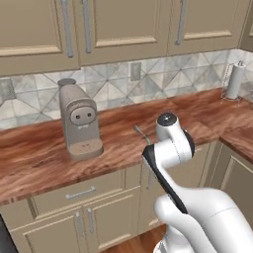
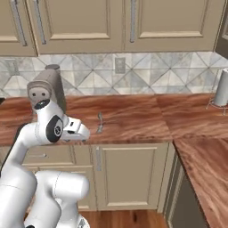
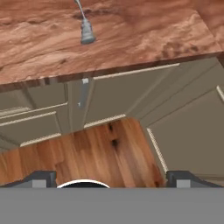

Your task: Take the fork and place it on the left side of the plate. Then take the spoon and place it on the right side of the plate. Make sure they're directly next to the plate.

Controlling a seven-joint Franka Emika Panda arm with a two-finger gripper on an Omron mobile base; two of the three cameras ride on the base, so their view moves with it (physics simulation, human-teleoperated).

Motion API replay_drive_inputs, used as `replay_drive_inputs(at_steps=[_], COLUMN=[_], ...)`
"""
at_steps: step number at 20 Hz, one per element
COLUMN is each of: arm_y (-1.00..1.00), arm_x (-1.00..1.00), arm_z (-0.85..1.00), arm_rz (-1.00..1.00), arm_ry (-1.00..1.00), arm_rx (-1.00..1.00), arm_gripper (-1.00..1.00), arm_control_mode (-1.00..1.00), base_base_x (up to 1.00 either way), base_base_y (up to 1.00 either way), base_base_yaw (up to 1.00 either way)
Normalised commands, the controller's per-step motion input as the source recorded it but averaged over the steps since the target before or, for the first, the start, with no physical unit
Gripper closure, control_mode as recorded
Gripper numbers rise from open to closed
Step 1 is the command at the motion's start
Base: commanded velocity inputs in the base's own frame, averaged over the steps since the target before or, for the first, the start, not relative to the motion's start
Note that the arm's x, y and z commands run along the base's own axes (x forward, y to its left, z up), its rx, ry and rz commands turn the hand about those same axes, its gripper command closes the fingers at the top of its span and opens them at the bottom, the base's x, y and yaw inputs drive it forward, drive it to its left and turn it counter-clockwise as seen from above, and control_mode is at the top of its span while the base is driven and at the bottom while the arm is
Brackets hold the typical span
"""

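The spoon (image 3: 87, 31), small and silver-grey, lies on the wooden counter (image 3: 144, 30) near its front edge, handle toward the edge. It is also a thin grey sliver in the left base view (image 1: 141, 132) and the right base view (image 2: 99, 124). My gripper (image 3: 113, 179) hangs open in front of the counter, short of the spoon and apart from it, with nothing between its fingertips (image 3: 41, 178). It looks down over the cabinet fronts and the floor. The fork and the plate are out of view.
A grey coffee machine (image 1: 79, 121) stands on the counter to the left of the spoon. A paper towel roll (image 2: 221, 87) stands at the far right, where the counter turns a corner. Beige cabinet doors (image 3: 109, 100) and wooden floor (image 3: 87, 153) lie below.
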Motion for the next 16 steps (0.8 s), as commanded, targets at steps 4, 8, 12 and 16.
replay_drive_inputs(at_steps=[4,8,12,16], arm_y=[0.00,0.00,0.00,0.00], arm_x=[0.00,0.00,0.00,0.00], arm_z=[0.00,0.00,0.00,0.00], arm_rz=[0.00,0.00,0.00,0.00], arm_ry=[0.00,0.00,0.00,0.00], arm_rx=[0.00,0.00,0.00,0.00], arm_gripper=[-1.00,-1.00,-1.00,-1.00], arm_control_mode=[1.00,1.00,1.00,1.00], base_base_x=[0.74,0.61,0.44,0.38], base_base_y=[-0.32,-0.12,0.00,0.00], base_base_yaw=[0.06,0.07,0.10,0.10])
